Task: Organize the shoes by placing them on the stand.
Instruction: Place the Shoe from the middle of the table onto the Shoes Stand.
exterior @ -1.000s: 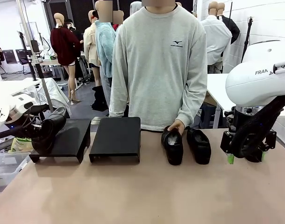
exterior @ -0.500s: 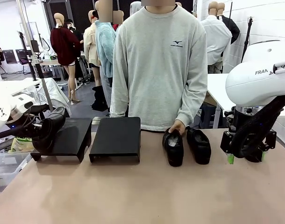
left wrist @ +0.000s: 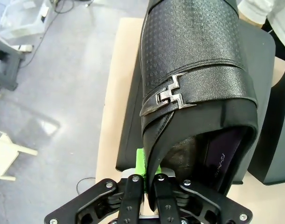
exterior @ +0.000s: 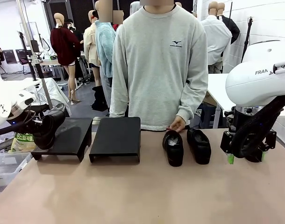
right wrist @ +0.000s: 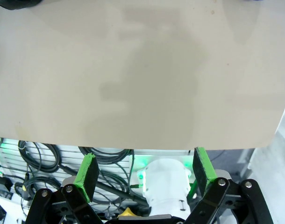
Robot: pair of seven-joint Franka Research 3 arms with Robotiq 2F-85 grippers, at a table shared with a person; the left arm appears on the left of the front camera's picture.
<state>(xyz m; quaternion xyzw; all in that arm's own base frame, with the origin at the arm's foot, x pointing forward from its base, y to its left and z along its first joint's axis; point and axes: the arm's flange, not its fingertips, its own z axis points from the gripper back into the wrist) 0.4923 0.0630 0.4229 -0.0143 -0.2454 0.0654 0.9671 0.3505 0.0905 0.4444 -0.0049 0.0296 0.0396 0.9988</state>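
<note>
left fingers [left wrist: 143, 164]: closed, clamped on the heel rim of held shoe [left wrist: 194, 70]
held shoe: stuck straight out ahead of left fingers, toe farthest from them, buckle strap on top; hung over left stand [exterior: 70, 135], contact with it unclear
right stand [exterior: 117, 135]: just beside left stand, on the side away from left fingers
right fingers [exterior: 245, 157]: open wide, gripping nothing, pointed down above bench [exterior: 133, 196]
near shoe [exterior: 199, 145]: flat on bench, closest loose shoe to right fingers, apart from them
next shoe [exterior: 173, 147]: just beside near shoe, on the side away from right fingers
person's hand [exterior: 177, 125]: at heel of next shoe, contact unclear
</note>
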